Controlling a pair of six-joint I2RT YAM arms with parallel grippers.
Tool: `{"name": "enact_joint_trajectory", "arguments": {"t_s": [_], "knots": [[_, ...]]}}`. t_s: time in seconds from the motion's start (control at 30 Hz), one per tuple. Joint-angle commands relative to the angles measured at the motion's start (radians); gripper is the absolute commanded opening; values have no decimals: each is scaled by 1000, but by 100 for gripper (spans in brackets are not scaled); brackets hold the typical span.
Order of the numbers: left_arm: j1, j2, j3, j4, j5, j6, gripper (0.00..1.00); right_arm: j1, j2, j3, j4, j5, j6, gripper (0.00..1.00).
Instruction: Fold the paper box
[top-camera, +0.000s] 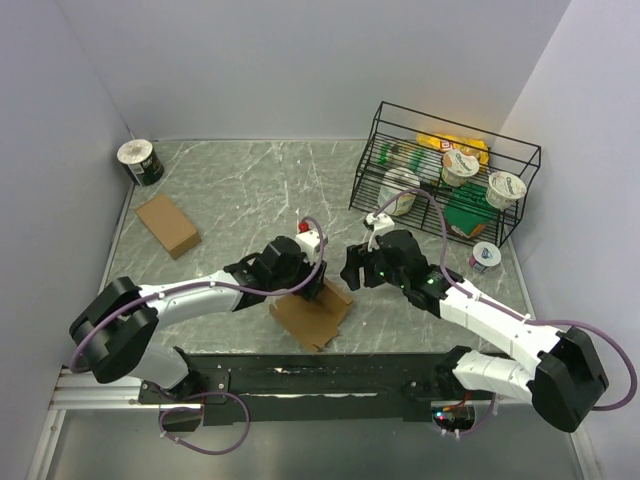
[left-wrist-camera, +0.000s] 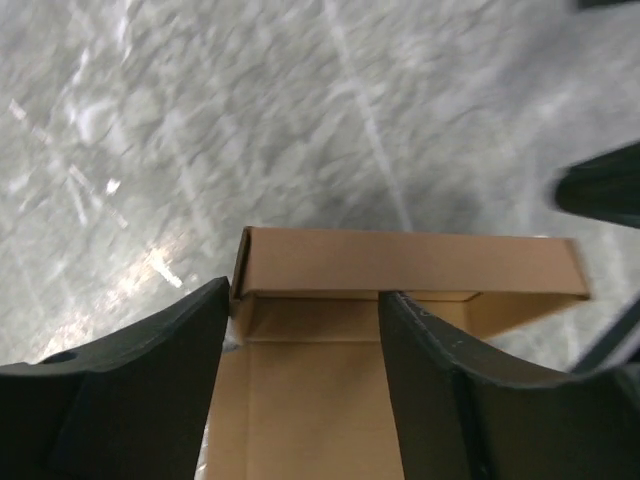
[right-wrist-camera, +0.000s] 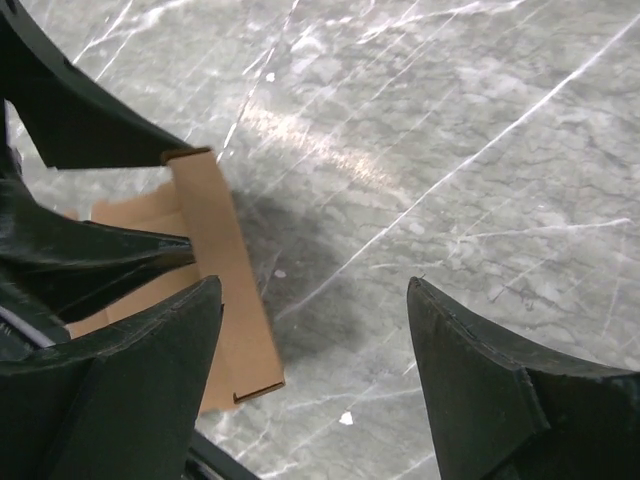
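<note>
Both arms reaching inward, left gripper (left-wrist-camera: 305, 300) angled down, jaws apart, right gripper (right-wrist-camera: 315, 285) alongside it, jaws spread wide

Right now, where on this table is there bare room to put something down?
The widest bare patch is the back middle of the table, between the round container and the wire rack. It is crowded at the centre, where the left gripper and right gripper hang by the paper box.
</note>
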Motion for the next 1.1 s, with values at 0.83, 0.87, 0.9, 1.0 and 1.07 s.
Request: {"name": "enact_joint_trajectory", "arguments": {"t_s": [0.83, 0.87, 0.9, 1.0, 1.07], "knots": [[382, -421, -147, -31, 439, -239, 96, 188, 139, 213, -188, 46, -130, 73], [422, -427, -150, -32, 450, -248, 96, 191, 172, 237, -202, 59, -131, 72], [438, -435, -152, -37, 454, -256, 96, 193, 186, 248, -210, 63, -128, 71], [484, -441, -152, -45, 459, -271, 96, 194, 240, 277, -224, 68, -119, 69], [510, -444, -155, -42, 476, -280, 96, 197, 274, 294, -225, 50, -121, 67]]}}
